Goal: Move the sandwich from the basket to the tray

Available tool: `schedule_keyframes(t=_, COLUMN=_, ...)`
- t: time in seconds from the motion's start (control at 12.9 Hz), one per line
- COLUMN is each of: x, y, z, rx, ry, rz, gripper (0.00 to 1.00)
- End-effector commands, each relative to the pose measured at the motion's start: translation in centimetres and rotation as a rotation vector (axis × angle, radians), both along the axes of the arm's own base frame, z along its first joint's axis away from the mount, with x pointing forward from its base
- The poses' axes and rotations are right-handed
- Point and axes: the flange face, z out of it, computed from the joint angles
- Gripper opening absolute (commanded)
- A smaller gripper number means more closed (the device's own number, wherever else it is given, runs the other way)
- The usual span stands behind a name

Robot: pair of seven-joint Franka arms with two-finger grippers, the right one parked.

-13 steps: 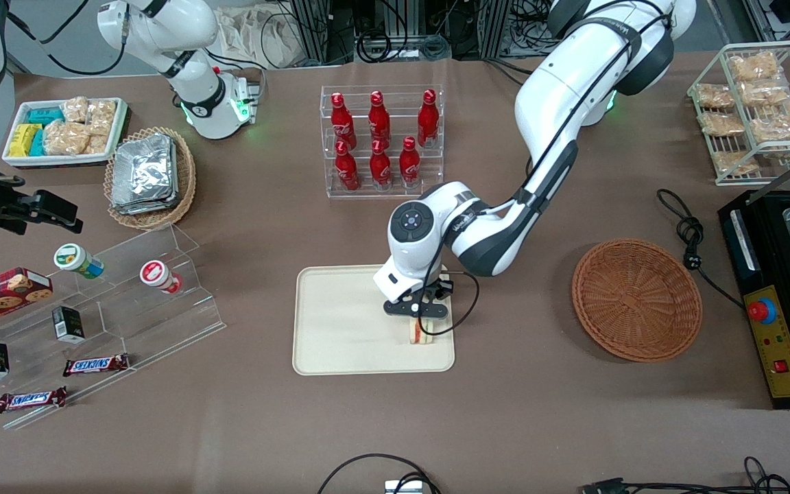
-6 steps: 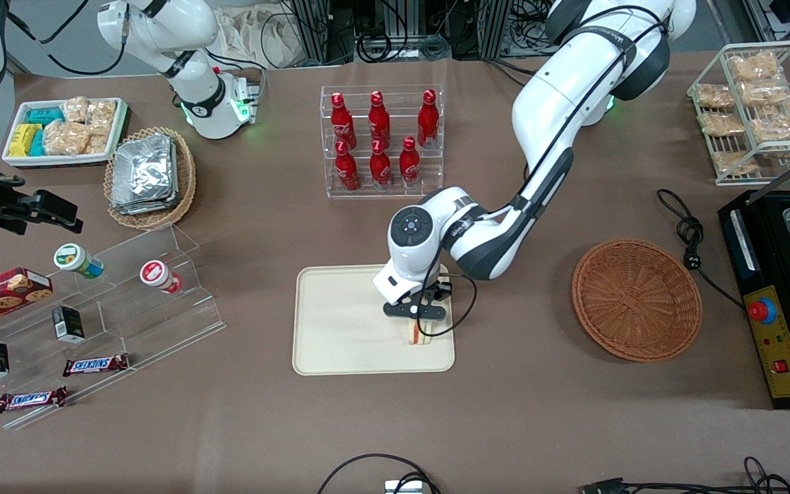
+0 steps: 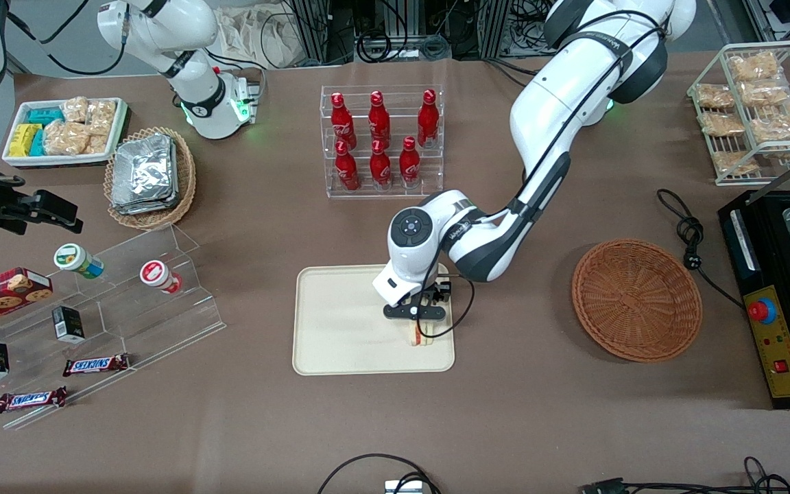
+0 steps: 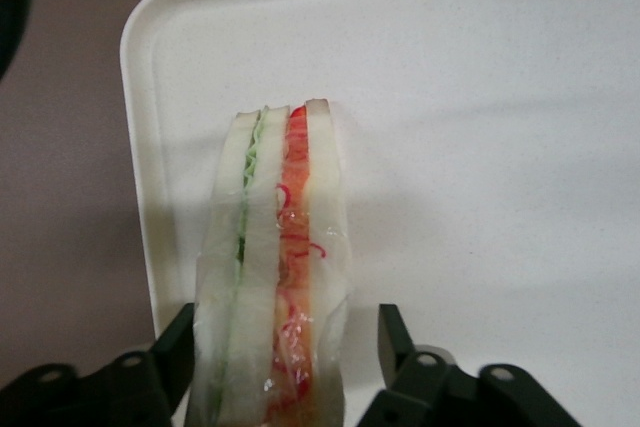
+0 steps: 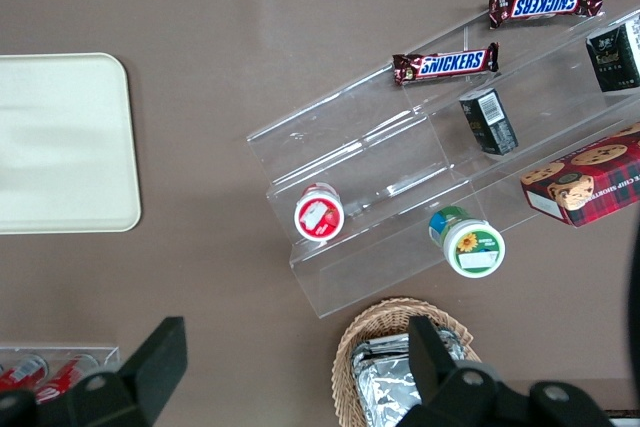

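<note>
While the gripper hangs just above the sandwich on the tray, the basket sits empty, seen from the front. At the wrist, fingers stand apart, apparently clear of the soft, slippery wedge, best pinched lightly across its bread faces.
</note>
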Motion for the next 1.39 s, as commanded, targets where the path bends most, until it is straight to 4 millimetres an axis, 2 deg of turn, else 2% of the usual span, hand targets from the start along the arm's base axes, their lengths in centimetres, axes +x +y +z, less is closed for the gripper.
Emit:
schedule_keyframes(t=0.0, x=0.6, y=-0.5, z=1.3, rx=-0.006, ry=-0.046, rz=0.061, gripper=1.0)
schedule_keyframes(t=0.15, x=1.2, y=0.0, z=3.5, rx=-0.012, ry=-0.065, rz=0.082, gripper=1.0)
schedule_keyframes(t=0.31, x=2.0, y=1.4, z=6.3, rx=0.012, ry=-0.073, rz=0.106, gripper=1.0)
schedule_keyframes(t=0.54, x=4.1, y=5.1, z=11.8, rx=0.036, ry=-0.094, rz=0.174, gripper=1.0)
schedule_keyframes(t=0.7, x=6.2, y=9.7, z=15.6, rx=0.057, ry=-0.095, rz=0.239, gripper=1.0)
schedule_keyframes(t=0.85, x=6.4, y=11.6, z=17.8, rx=0.078, ry=-0.09, rz=0.272, gripper=1.0)
schedule_keyframes(t=1.08, x=7.4, y=17.1, z=21.6, rx=0.089, ry=-0.03, rz=0.246, gripper=1.0)
schedule_keyframes(t=1.32, x=7.6, y=24.0, z=26.4, rx=0.079, ry=0.053, rz=0.179, gripper=1.0)
